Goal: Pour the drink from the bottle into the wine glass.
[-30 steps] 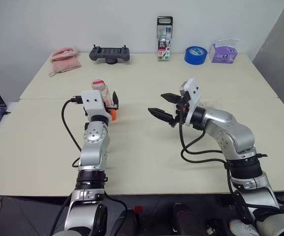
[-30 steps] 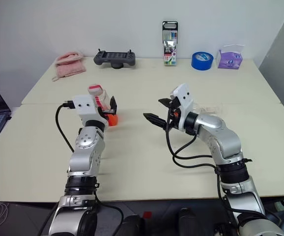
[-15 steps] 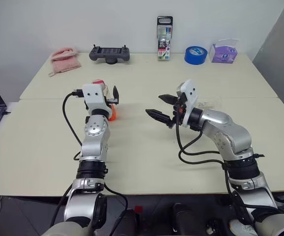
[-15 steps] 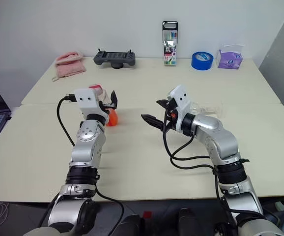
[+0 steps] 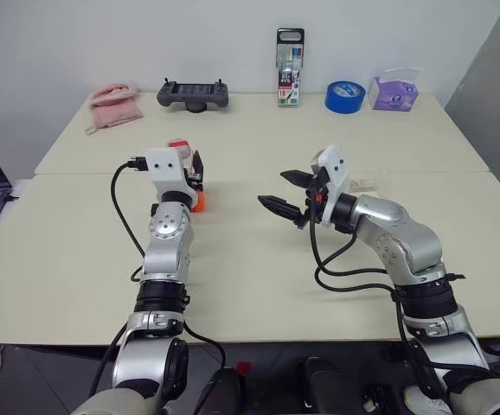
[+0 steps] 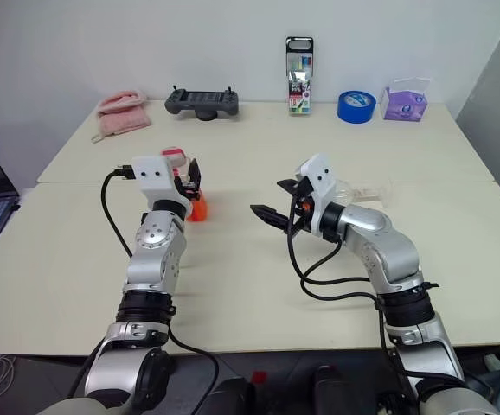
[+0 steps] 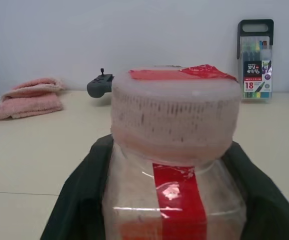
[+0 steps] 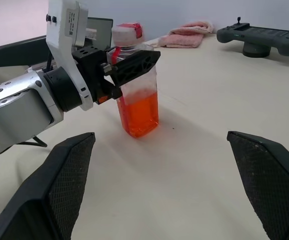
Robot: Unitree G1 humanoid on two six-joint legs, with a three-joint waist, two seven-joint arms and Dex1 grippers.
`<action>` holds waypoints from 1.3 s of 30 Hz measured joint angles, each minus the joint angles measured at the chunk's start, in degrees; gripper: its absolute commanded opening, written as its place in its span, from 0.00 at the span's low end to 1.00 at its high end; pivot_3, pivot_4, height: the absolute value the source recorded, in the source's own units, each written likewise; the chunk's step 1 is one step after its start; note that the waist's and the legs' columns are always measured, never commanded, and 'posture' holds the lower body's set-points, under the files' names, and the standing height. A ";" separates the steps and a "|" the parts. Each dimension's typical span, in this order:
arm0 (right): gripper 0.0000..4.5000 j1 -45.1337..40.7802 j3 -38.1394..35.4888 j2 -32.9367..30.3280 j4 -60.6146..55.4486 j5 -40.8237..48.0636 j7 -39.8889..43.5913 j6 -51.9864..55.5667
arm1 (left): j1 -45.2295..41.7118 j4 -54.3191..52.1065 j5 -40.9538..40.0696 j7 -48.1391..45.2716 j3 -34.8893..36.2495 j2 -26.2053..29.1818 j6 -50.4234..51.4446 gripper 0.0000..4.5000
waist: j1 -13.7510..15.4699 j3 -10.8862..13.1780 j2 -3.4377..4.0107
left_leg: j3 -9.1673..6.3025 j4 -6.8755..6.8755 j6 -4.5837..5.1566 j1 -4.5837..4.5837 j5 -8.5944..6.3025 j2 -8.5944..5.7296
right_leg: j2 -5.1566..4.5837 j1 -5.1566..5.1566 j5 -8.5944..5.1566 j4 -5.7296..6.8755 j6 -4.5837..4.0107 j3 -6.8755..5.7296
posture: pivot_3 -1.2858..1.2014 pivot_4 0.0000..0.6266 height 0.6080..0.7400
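Closing was the one real change since the earlier frames: the left gripper (image 8: 129, 65), whose black fingers had stood wide on either side of the bottle (image 8: 137, 97), had drawn in and now pinched it just below the cap (image 7: 174, 102). In the left wrist view the dark fingers (image 7: 79, 200) pressed against both shoulders of the clear plastic, so the hold looked firm rather than a mere brush. The bottle sat upright on the table (image 5: 259, 285), left of centre, with the drink (image 8: 140, 115) filling only its lower part, an orange-red band under the red-and-white label. Gripping high, near the neck, probably kept the fingers clear of the liquid level and would leave the body free to tip.

The right gripper (image 5: 286, 192) hung above the table to the right of the bottle and well apart from it, its two fingers spread wide and aimed leftward — holding nothing. Just behind its wrist, on the far side, something clear (image 5: 367, 182) lay against the tabletop; it may have been the wine glass, but I could not tell its shape or whether it stood upright. The open jaws there suggested readiness to steady or fetch that glass.

Along the far edge sat a pink towel (image 5: 114, 102), a dark controller (image 5: 193, 93), a marker pack (image 5: 289, 67), a roll of blue tape (image 5: 344, 96) and a tissue pack (image 5: 394, 92) — all well away from the work.

Judging by this, the grasp was made and lifting had yet to begin.
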 measured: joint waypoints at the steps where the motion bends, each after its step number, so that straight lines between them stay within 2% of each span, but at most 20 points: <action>1: 1.00 0.00 0.00 -0.03 0.00 -0.03 0.01 0.00 | 0.00 0.00 -0.12 -0.03 0.06 0.01 -0.01 0.48 | 0.00 0.00 0.00 | 0.00 0.00 0.00 -0.01 0.00 0.00 | 0.00 -0.01 0.00 0.00 0.00 0.00 | 0.52 0.24 1.00; 5: 1.00 -0.04 -0.09 -1.00 -0.67 -0.22 0.03 0.29 | 0.06 -0.10 -1.22 -2.44 0.48 0.85 0.02 0.48 | -0.01 0.00 0.00 | 0.00 0.02 -0.01 -0.17 0.01 0.00 | 0.00 -0.17 0.01 0.03 0.00 0.00 | 0.52 0.24 1.00; 9: 1.00 -1.30 -1.86 -3.83 -5.62 2.43 0.19 4.90 | 2.25 -5.73 -6.23 -12.49 -0.74 2.97 3.10 0.48 | -0.02 0.00 0.00 | -0.04 0.10 -0.12 -0.78 0.07 -0.02 | -0.04 -0.75 0.09 0.13 0.05 0.00 | 0.52 0.24 1.00; 14: 1.00 -5.86 -5.26 -6.23 -13.86 11.98 1.34 15.42 | 9.43 -23.61 -18.28 -31.63 -7.74 8.08 14.60 0.48 | -0.18 0.01 0.01 | -0.15 -0.02 -0.04 -0.85 0.00 -0.03 | -0.14 -0.80 0.08 0.02 0.05 -0.03 | 0.52 0.24 1.00; 17: 1.00 -8.47 -5.87 -6.39 -16.41 16.74 1.17 20.68 | 11.56 -31.99 -23.55 -37.66 -11.34 10.21 21.49 0.48 | -0.17 0.01 0.01 | -0.27 0.01 -0.02 -0.82 -0.01 -0.06 | -0.14 -0.76 0.08 0.05 0.05 -0.04 | 0.52 0.24 1.00; 21: 1.00 -9.04 -5.84 -8.03 -17.53 19.89 0.76 25.91 | 12.40 -37.75 -25.87 -41.23 -13.72 12.60 26.29 0.48 | -0.17 0.01 0.01 | -0.11 0.08 0.01 -0.71 0.00 -0.07 | -0.08 -0.61 0.06 0.05 0.05 -0.09 | 0.52 0.24 1.00; 29: 1.00 -9.03 -5.82 -8.42 -18.22 21.54 -1.95 29.88 | 12.39 -39.18 -25.81 -42.37 -14.94 12.49 27.16 0.48 | -0.15 0.01 0.01 | -0.03 0.10 0.03 -0.69 0.02 -0.01 | 0.01 -0.62 0.10 0.06 0.02 -0.02 | 0.52 0.24 1.00; 33: 0.72 -8.99 -5.59 -8.48 -18.22 20.93 -3.07 29.70 | 12.40 -39.25 -25.79 -42.32 -15.33 12.39 27.17 0.48 | -0.12 0.01 0.01 | 0.00 0.10 0.03 -0.70 0.02 -0.01 | 0.00 -0.62 0.10 0.03 0.02 0.01 | 0.52 0.24 1.00; 36: 0.47 -8.83 -4.90 -8.97 -18.21 20.30 -3.55 29.46 | 12.40 -39.32 -25.78 -42.26 -15.34 12.39 27.23 0.48 | -0.13 0.01 0.01 | 0.00 0.11 0.03 -0.69 0.02 -0.01 | 0.00 -0.62 0.10 0.04 0.02 0.02 | 0.52 0.24 1.00; 37: 0.41 -8.83 -4.62 -9.05 -18.22 20.09 -3.60 29.17 | 12.40 -39.31 -25.77 -42.19 -15.33 12.40 27.30 0.48 | -0.13 0.01 0.01 | 0.01 0.11 0.03 -0.69 0.02 -0.01 | 0.00 -0.62 0.10 0.05 0.01 0.02 | 0.52 0.24 1.00; 39: 0.41 -8.81 -4.20 -9.12 -18.17 19.53 -3.62 28.51 | 12.40 -39.31 -25.75 -42.11 -15.25 12.43 27.32 0.48 | -0.13 0.01 0.01 | 0.01 0.11 0.03 -0.68 0.02 0.00 | 0.00 -0.62 0.10 0.05 0.02 0.01 | 0.52 0.24 1.00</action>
